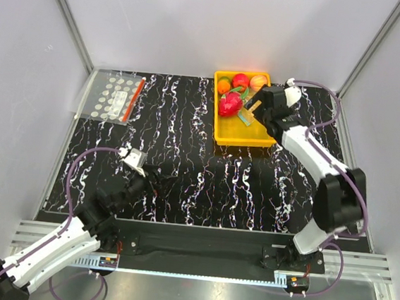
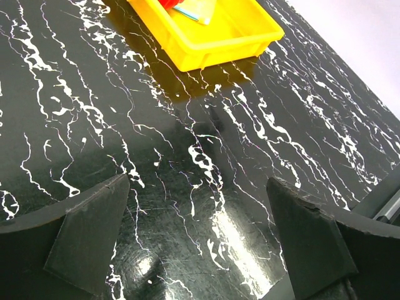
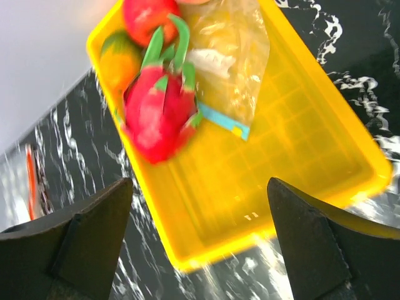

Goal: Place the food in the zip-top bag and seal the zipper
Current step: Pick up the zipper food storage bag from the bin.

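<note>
Partly off-frame, zip-top bag (image 3: 234, 56) beside blurred dragon fruit (image 3: 156, 119).

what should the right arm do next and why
Probably lower the right tool onto the zip-top bag and pinch it near the blue zipper. The tool is open and hovers over the yellow tray, where the bag lies flat with the fruits loose outside it, so the bag likely has to come out first.
</note>
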You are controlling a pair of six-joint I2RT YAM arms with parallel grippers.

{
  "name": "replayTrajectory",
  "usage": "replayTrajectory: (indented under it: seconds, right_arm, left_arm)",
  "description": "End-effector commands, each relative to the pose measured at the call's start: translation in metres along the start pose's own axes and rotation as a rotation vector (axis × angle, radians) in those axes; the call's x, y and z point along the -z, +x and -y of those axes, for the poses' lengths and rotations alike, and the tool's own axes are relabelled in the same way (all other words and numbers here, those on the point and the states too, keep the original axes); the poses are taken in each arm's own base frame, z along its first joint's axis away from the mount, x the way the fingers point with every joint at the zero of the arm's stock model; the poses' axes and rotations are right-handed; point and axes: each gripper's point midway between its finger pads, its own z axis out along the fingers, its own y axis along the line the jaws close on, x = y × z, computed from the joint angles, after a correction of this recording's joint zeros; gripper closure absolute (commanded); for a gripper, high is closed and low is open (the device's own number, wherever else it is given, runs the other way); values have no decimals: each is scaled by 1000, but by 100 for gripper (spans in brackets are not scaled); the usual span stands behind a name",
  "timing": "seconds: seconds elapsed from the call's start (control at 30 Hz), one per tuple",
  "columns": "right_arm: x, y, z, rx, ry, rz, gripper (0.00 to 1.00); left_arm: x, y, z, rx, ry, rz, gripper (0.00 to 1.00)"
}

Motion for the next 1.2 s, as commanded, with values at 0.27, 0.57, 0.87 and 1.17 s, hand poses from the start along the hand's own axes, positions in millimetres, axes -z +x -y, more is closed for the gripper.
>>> replayTrajectory:
  seconds: [0.27, 0.57, 0.87, 1.17]
  right_arm:
    - [-114, -14, 13, -516, 128, 96, 15]
    - [-163, 7, 33, -510, 220, 96, 16]
    - [-193, 10, 43, -544, 332, 90, 13]
    - [-173, 15, 52, -536, 340, 69, 10]
  left_arm:
    - [-5, -13, 5, -24, 30, 66, 1]
    - [-5, -9, 6, -23, 40, 57, 1]
    - [-5, -9, 6, -27, 37, 54, 1]
    - [-5, -9, 5, -28, 36, 56, 1]
